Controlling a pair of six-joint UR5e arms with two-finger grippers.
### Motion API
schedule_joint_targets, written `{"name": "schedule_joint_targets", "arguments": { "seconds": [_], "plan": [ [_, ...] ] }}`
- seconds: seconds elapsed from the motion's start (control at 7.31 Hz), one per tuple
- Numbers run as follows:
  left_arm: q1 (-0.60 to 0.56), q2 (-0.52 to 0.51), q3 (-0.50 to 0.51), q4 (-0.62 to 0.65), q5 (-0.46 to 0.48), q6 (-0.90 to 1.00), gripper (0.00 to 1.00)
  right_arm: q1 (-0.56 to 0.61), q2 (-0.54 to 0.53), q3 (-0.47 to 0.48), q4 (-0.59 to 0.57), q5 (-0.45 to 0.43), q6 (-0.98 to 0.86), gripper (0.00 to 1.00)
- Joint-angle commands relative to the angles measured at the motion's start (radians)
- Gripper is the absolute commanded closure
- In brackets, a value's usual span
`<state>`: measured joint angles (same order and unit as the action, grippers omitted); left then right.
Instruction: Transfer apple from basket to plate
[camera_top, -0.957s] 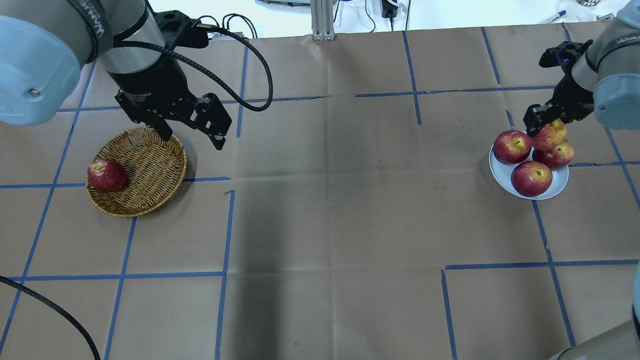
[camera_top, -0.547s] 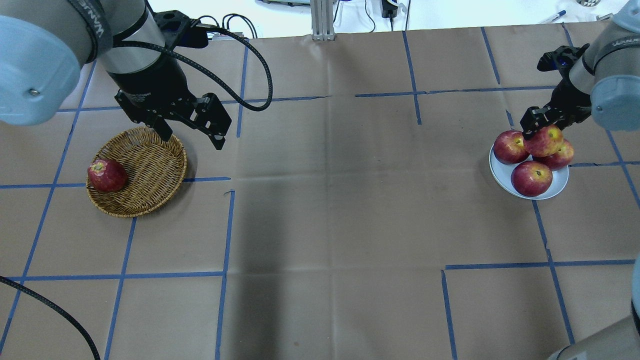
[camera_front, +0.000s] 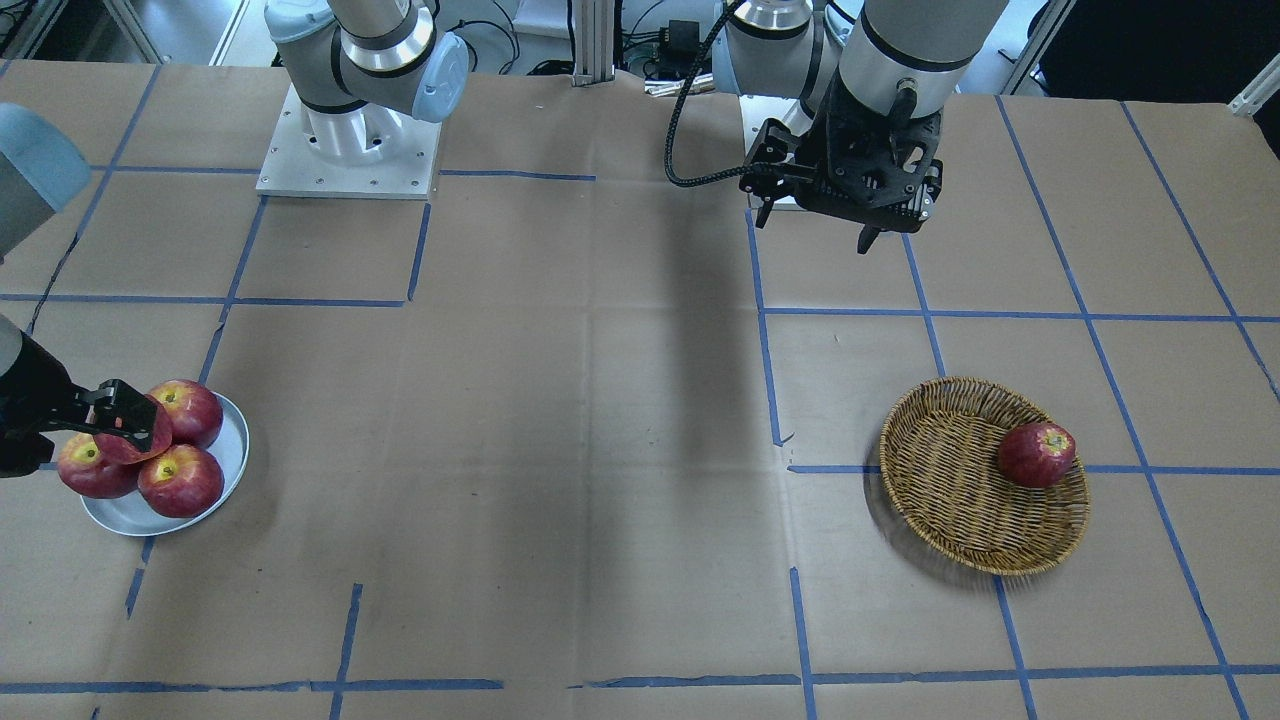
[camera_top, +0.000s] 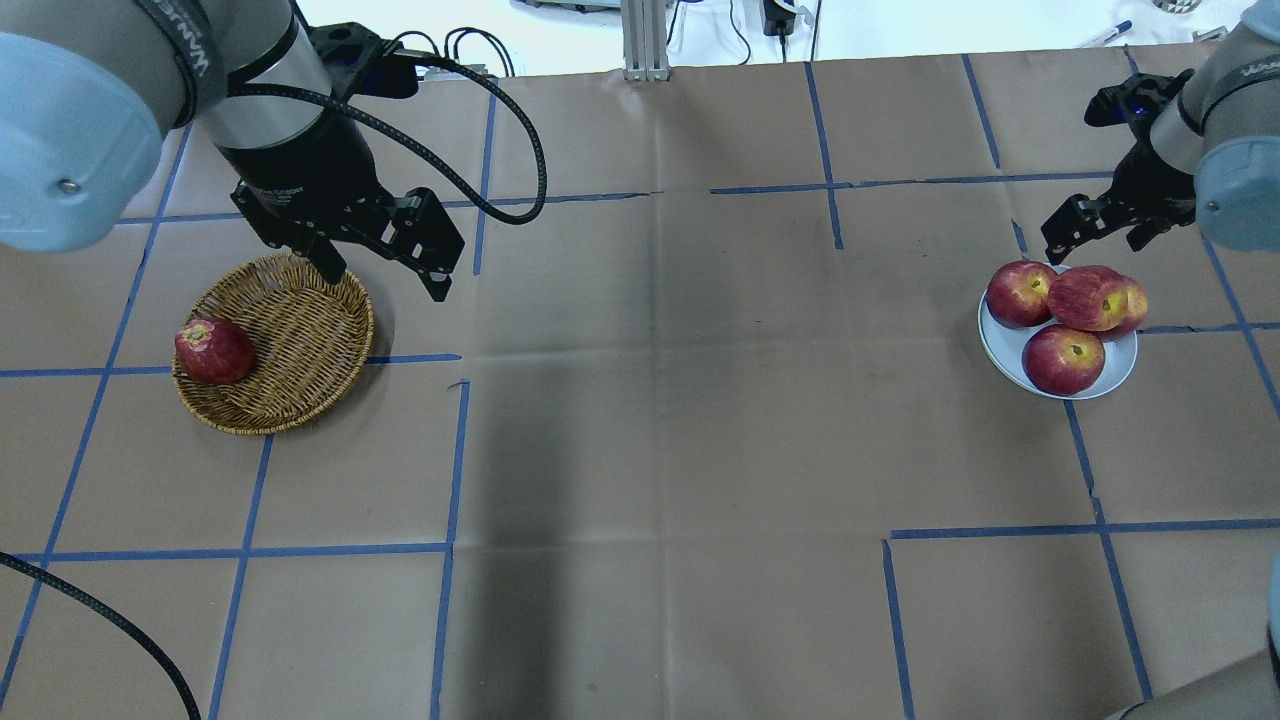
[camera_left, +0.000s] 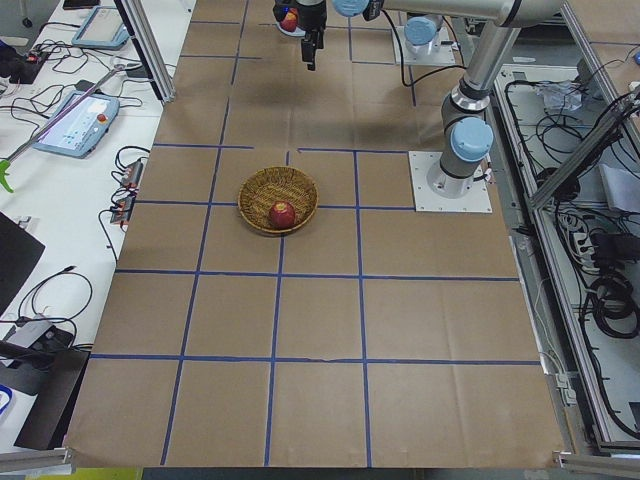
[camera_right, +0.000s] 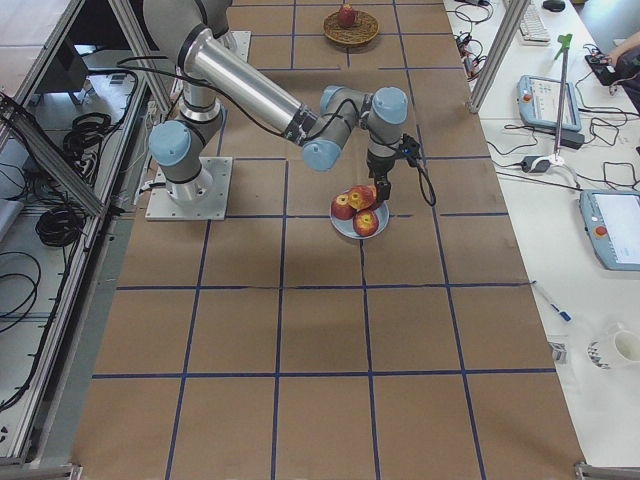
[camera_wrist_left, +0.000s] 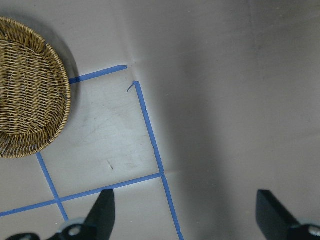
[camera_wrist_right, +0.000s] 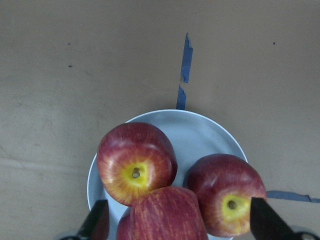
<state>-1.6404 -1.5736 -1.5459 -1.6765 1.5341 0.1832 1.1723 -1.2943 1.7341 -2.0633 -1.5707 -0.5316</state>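
The pale streaky apple (camera_top: 1085, 297) lies on top of three darker apples on the silver plate (camera_top: 1008, 352). It also shows at the bottom of the right wrist view (camera_wrist_right: 162, 217). My right gripper (camera_top: 1095, 232) is open and empty, just above and behind the pile, with its fingers apart from the apple. The wicker basket (camera_top: 300, 330) sits at the left and holds one dark red apple (camera_top: 213, 350). My left gripper (camera_top: 382, 275) is open and empty, hovering above bare table to the right of the basket.
Blue tape lines cross the brown paper table. The basket's rim shows in the left wrist view (camera_wrist_left: 30, 85). The plate (camera_front: 120, 515) is crowded with apples, one (camera_top: 1063, 358) at its near side. The robot bases stand at the table's back.
My right gripper has opened, let go of the streaky apple and drawn up and back. The apple has settled lower onto the pile. The left arm has not moved.
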Motion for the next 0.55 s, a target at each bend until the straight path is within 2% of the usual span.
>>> {"name": "schedule_joint_targets", "arguments": {
  "seconds": [0.0,0.14,0.41],
  "plan": [
    [-0.002,0.004,-0.002,-0.003,0.001,-0.001,0.01,0.021,-0.098,-0.057,0.148,0.011,0.04,0.0],
    [-0.004,0.013,-0.014,0.003,0.001,-0.001,0.01,0.064,-0.14,-0.095,0.251,0.006,0.106,0.0],
    [-0.002,0.018,-0.023,0.001,0.0,-0.001,0.01,0.182,-0.224,-0.122,0.383,0.0,0.304,0.0]
  ]
}}
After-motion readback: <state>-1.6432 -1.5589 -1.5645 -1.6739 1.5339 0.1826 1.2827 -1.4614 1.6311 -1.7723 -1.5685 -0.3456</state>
